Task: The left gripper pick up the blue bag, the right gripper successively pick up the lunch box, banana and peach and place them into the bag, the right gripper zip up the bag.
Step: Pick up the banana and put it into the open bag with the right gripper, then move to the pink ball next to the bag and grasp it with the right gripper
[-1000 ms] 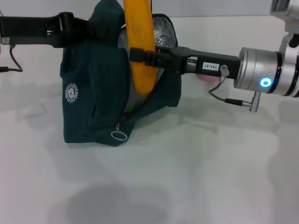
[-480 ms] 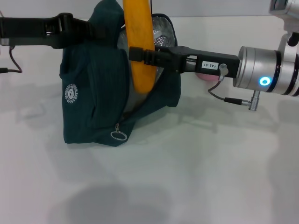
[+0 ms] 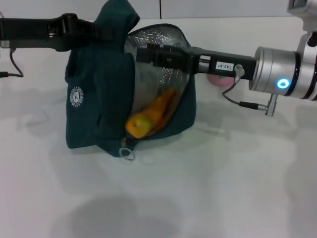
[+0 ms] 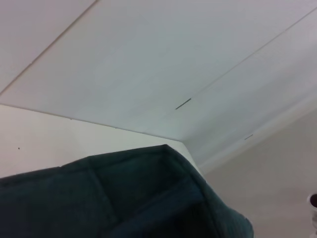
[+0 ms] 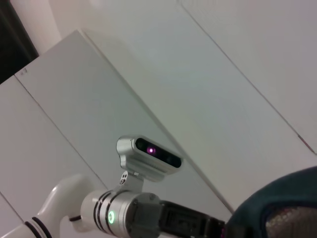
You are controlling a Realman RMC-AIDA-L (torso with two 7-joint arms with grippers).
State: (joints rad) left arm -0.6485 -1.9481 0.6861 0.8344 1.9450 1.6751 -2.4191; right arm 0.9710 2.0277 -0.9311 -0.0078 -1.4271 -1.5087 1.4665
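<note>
The head view looks forward and down on the surface (image 3: 198, 188). Both wrist views sit close and tilt upward at walls, sharing the blue bag (image 3: 94, 119) with it.

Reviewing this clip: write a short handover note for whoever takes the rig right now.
Left gripper: holds the blue bag up by its top edge, mouth open.
Right gripper: at the bag's mouth, holding nothing visible; the banana lies inside against the foil lining.
Lunch box: not visible, may already be in the bag.
Peach: on the table behind the right arm.
Left to do: put the peach in, then zip the bag; the zip pull hangs at the bag's lower front.
</note>
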